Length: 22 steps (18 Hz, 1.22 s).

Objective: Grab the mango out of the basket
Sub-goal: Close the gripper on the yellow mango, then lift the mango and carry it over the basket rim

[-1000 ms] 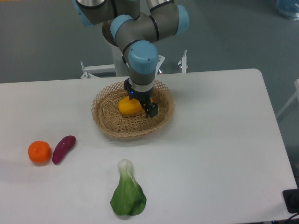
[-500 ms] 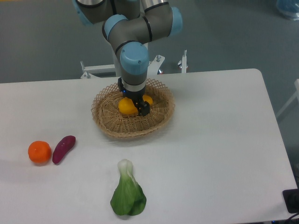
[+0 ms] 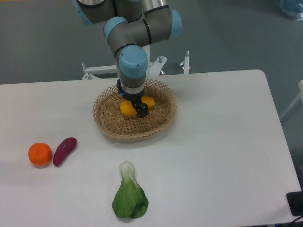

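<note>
Starting at the left of the white bench, a round orange fruit sits just beside a small purple sweet potato. Nearer the front edge, toward the middle, lies a leafy green bok choy with its pale stem pointing away from the viewer.

Behind it, at the centre of the bench, is a shallow oval wicker basket. The mango, yellow-orange, lies inside the basket near its middle. A grey and blue robot arm reaches straight down from above into the basket. Its black claw is low over the mango, with yellow fruit showing on both sides of it, so the fingers seem to straddle the fruit. From this view it cannot be told whether the claw is parted or already pressing on the mango.

As a judgement, the task is partway along: the reach into the basket looks done, but the mango appears to rest in the basket, not yet lifted. Securing the grip and raising the fruit clear of the rim remain.
</note>
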### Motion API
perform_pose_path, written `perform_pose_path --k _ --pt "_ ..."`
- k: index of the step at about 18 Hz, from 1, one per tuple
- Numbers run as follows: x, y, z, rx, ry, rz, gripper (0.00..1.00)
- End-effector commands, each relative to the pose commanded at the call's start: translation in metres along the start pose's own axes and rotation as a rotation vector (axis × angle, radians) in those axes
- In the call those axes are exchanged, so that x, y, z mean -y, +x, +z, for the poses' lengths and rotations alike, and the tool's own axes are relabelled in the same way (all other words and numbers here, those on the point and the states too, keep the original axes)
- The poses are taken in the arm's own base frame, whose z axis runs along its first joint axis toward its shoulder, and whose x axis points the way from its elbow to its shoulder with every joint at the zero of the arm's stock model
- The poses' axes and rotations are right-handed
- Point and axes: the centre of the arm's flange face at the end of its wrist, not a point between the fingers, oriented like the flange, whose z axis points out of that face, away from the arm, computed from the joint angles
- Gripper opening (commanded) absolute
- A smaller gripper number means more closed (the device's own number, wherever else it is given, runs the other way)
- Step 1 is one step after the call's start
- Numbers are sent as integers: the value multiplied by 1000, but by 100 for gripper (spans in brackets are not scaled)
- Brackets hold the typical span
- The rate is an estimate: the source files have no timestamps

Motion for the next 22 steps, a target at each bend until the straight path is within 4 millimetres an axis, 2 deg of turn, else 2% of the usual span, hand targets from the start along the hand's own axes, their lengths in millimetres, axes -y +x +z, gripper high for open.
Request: perform_pose_path --k 5,6,10,14,22 --pt "2 -3 10 -10 -3 3 100" --pt "6 -3 12 -6 -3 13 96" --pt "9 -4 11 6 -1 25 66" --pt "9 -8 0 28 5 28 46" --pt "13 -34 -38 96 21 10 45"
